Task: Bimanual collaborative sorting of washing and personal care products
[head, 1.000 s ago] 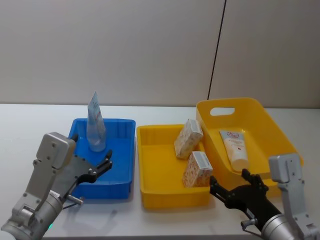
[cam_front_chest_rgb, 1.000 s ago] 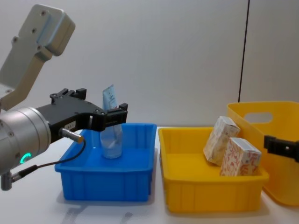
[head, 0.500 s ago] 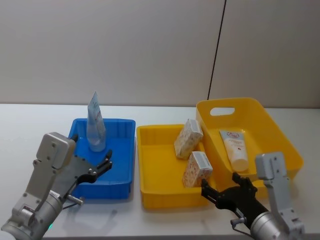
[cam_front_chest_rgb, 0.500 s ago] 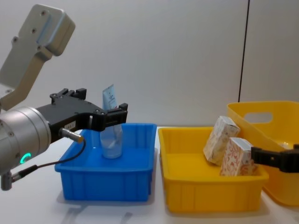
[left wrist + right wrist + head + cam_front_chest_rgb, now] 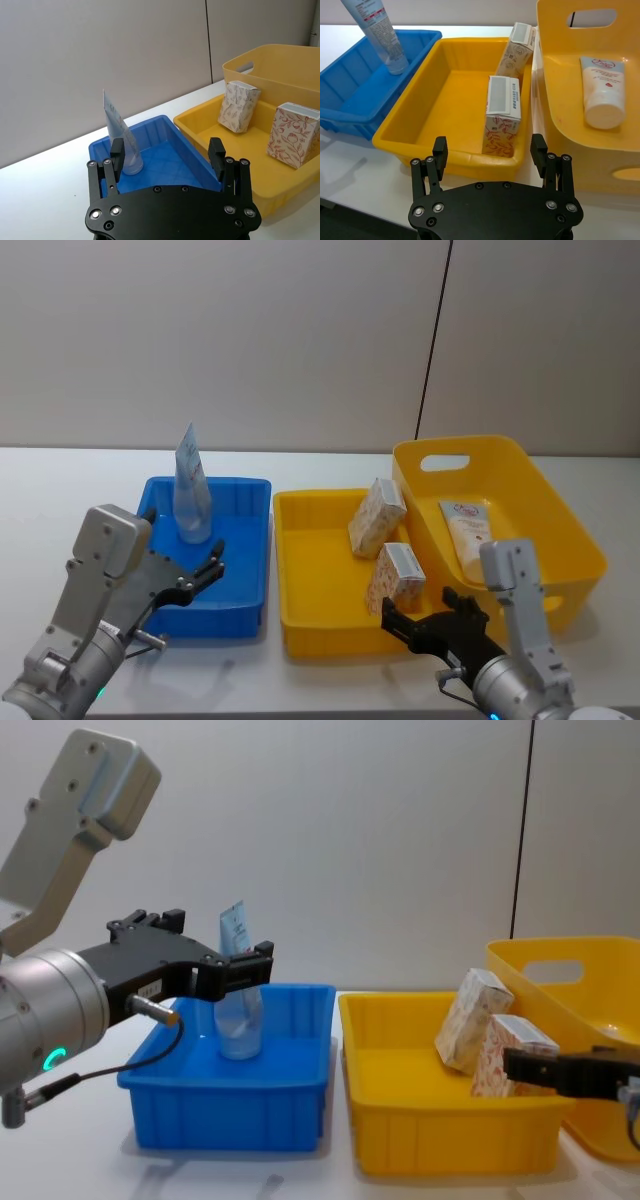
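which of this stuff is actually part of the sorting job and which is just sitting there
Part of the job:
upright squeeze tube
lying squeeze tube
rear floral carton
front floral carton
left pincer and right pincer, both open and empty

Just containers or surroundings:
blue bin
yellow tray
handled yellow basket
table

I think I am working in a robot test lab, since I see a bare grey wall [image 5: 250,340], a plain white table [image 5: 60,490] and a blue bin [image 5: 240,540], a yellow tray [image 5: 320,570] and a yellow basket [image 5: 560,502] in a row.
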